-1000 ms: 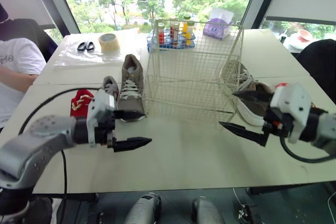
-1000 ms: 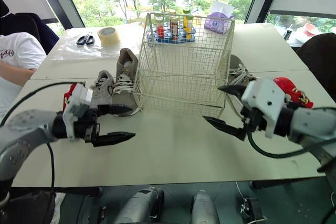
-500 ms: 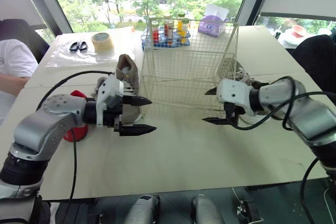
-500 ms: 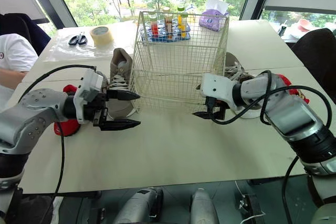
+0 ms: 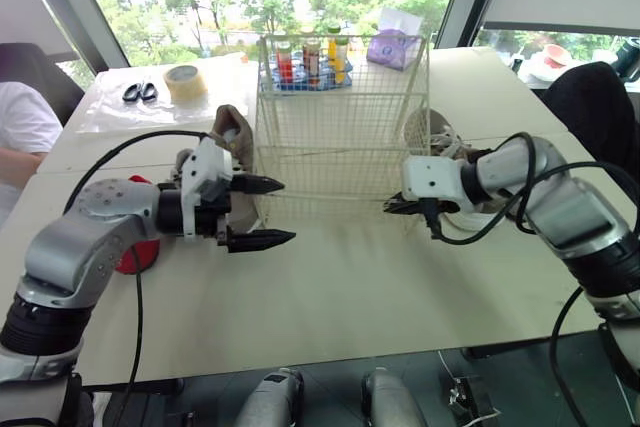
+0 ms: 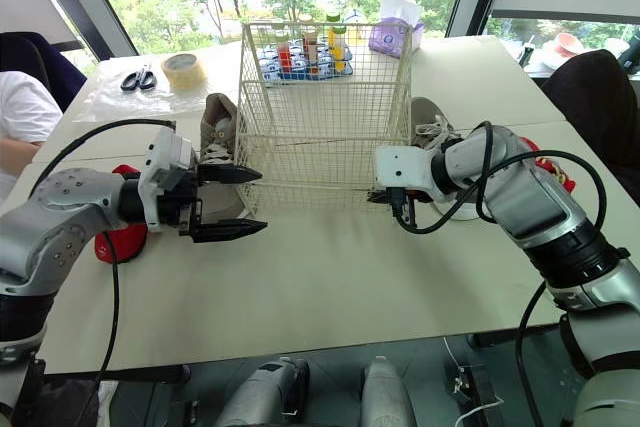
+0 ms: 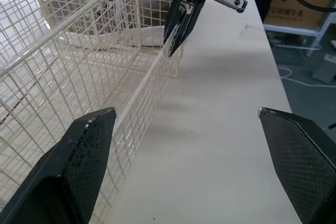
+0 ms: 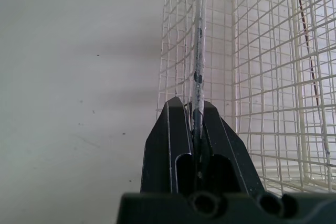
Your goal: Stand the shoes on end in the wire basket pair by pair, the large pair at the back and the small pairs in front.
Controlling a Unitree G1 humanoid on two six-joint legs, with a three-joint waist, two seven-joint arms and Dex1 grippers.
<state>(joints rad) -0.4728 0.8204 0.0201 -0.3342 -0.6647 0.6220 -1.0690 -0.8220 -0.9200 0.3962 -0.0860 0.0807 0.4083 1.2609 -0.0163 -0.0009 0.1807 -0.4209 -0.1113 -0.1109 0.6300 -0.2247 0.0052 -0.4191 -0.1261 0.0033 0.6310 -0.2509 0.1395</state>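
Note:
The cream wire basket point(image 5: 340, 117) stands mid-table with nothing in it. My right gripper point(image 6: 380, 197) is shut on the basket's lower front wire near its right corner; the right wrist view shows the wire point(image 8: 198, 77) pinched between the fingers. My left gripper point(image 5: 288, 211) hangs open at the basket's left front corner, its fingers point(image 7: 86, 166) apart and holding nothing. A large grey shoe point(image 5: 228, 127) and a small red shoe point(image 6: 120, 242) lie left of the basket. Another grey shoe point(image 5: 440, 137) and a red shoe point(image 6: 548, 162) lie to its right.
Behind the basket are a blue tray of bottles point(image 5: 305, 57) and a tissue pack point(image 5: 393, 45). Scissors point(image 5: 137, 92) and a tape roll point(image 5: 181, 80) sit far left. A person in a white shirt point(image 5: 20, 132) sits at the left edge. A black cable crosses the table's left side.
My right gripper swung left to the basket's lower front corner and closed on the wire. My left gripper moved in toward the basket, still open. The camera shifted.

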